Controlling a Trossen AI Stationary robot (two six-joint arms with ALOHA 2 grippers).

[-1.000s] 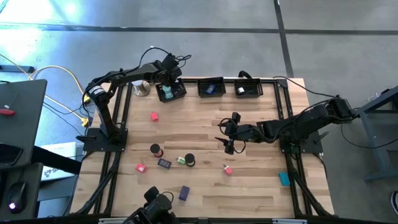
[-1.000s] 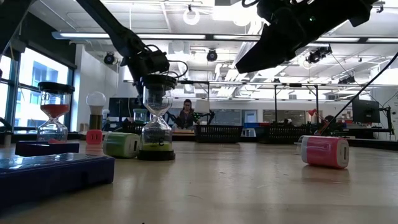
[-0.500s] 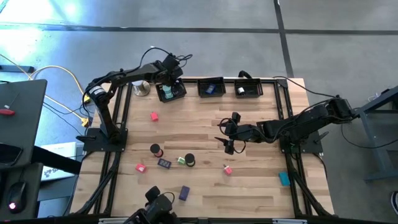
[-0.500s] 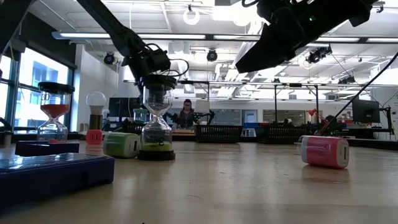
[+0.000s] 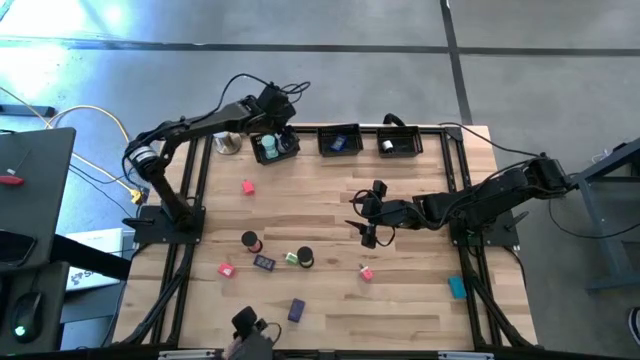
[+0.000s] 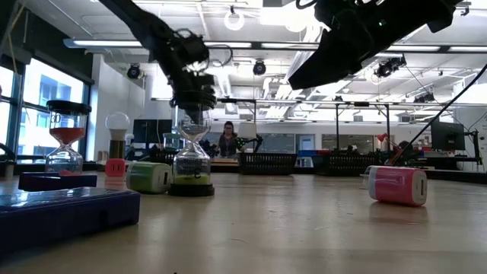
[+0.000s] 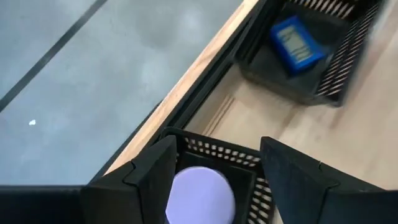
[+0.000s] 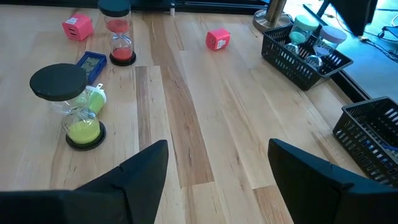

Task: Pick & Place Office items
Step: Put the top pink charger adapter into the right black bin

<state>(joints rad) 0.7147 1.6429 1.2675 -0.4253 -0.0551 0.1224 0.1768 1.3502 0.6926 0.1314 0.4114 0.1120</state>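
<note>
Since a second ago our left gripper has risen above the leftmost tray, fingers spread and empty over a lilac cylinder. Our right gripper waits mid-table, fingers spread.

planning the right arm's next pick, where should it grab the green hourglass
Grip the green hourglass around its narrow glass waist, coming in level from the right gripper side. It stands upright, and its wide black cap would block a grasp from above. The small green item touching it leaves that side tight.
</note>
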